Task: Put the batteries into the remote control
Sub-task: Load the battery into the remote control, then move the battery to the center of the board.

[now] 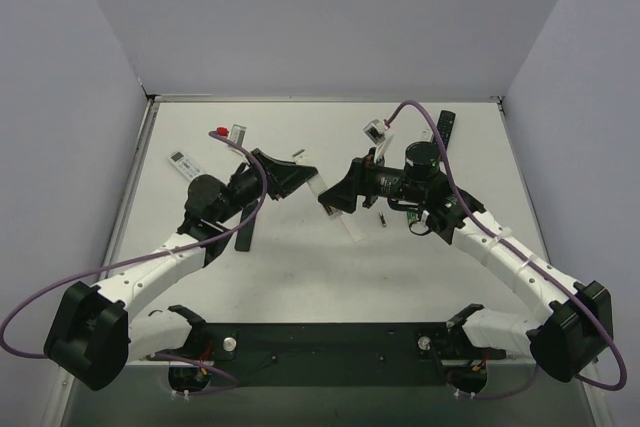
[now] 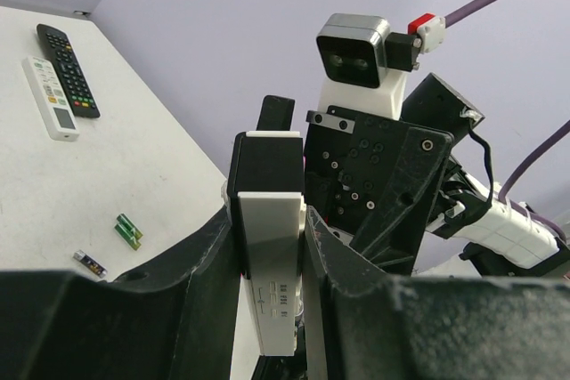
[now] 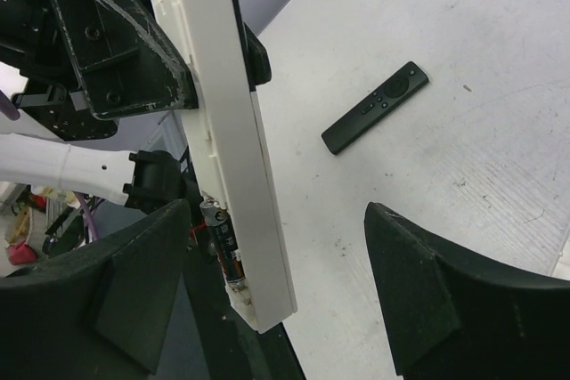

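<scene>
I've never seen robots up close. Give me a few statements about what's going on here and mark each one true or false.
1. The left jaws clamp a white remote. True.
2. That remote's battery bay is empty. False: a dark battery sits in it.
3. Green batteries lie side by side on the table. True.
4. The right jaws are shut on a battery. False: they stand open on either side of the white remote and hold nothing.
5. A slim black remote lies flat on the table. True.
</scene>
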Controlling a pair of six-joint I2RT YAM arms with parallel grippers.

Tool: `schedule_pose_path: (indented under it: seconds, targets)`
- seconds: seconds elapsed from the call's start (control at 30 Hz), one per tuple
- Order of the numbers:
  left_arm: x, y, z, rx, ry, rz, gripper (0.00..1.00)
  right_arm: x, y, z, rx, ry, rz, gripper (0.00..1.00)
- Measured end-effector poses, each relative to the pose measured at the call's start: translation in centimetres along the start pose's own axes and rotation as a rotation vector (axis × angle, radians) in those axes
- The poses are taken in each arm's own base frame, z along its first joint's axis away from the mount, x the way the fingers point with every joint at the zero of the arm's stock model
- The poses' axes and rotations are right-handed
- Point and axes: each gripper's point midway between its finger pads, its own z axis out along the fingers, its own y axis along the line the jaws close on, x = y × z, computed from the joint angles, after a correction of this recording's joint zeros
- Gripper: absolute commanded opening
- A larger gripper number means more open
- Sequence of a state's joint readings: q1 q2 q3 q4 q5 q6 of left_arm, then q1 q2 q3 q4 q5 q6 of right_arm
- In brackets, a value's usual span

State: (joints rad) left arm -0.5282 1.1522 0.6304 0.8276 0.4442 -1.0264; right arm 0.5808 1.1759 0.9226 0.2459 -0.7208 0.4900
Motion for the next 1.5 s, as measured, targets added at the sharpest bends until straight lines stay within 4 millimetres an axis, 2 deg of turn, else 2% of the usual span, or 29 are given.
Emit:
schedule_pose_path:
  seconds: [0.2, 0.43, 0.53, 0.63, 0.73, 0.87, 0.93, 1.03, 1.13, 1.23, 1.37, 1.5]
  targets:
    - [-0.2, -0.4, 0.2, 0.015, -0.004, -0.007, 0.0, 0.5, -0.4, -0.1, -0.004, 0.007, 0.018, 0.59]
    - [0.1, 0.2, 0.3, 0.006, 0.006, -0.023, 0.0, 1.2, -0.7, -0.1, -0.015, 0.016, 0.02, 0.56]
    - [0.3, 0.3, 0.4, 0.004, 0.015, -0.026, 0.0, 1.5, -0.9, -0.1, -0.016, 0.019, 0.023, 0.61]
    - [0.4, 0.3, 0.4, 0.005, 0.019, -0.03, 0.0, 1.5, -0.9, -0.1, -0.014, 0.019, 0.018, 0.82]
    - [0.5, 0.4, 0.3, 0.005, 0.022, -0.029, 0.0, 1.6, -1.4, -0.3, 0.003, 0.03, 0.01, 0.91]
    - [0.9, 1.7, 0.0, -0.035, 0.013, -0.014, 0.0, 1.0, -2.0, -0.9, 0.046, 0.047, -0.01, 0.93]
    - [1.7, 3.4, -0.6, -0.087, 0.02, -0.017, 0.0, 0.2, -2.7, -1.5, 0.091, 0.036, -0.01, 0.95]
    - [3.3, 6.7, -2.0, -0.199, 0.042, -0.036, 0.0, -1.5, -4.8, -3.0, 0.199, 0.009, 0.016, 1.0]
    - [4.5, 9.4, -3.3, -0.298, 0.065, -0.05, 0.0, -2.1, -7.0, -4.6, 0.29, -0.001, 0.044, 1.0]
    - [5.3, 10.8, -4.1, -0.357, 0.086, -0.052, 0.0, -1.3, -9.3, -6.3, 0.38, 0.009, 0.071, 1.0]
    - [5.7, 11.3, -4.4, -0.377, 0.103, -0.049, 0.0, 0.8, -12.2, -7.9, 0.522, 0.065, 0.116, 0.98]
    - [6.3, 11.8, -4.9, -0.404, 0.128, -0.044, 0.0, 2.3, -15.7, -8.4, 0.695, 0.207, 0.194, 0.88]
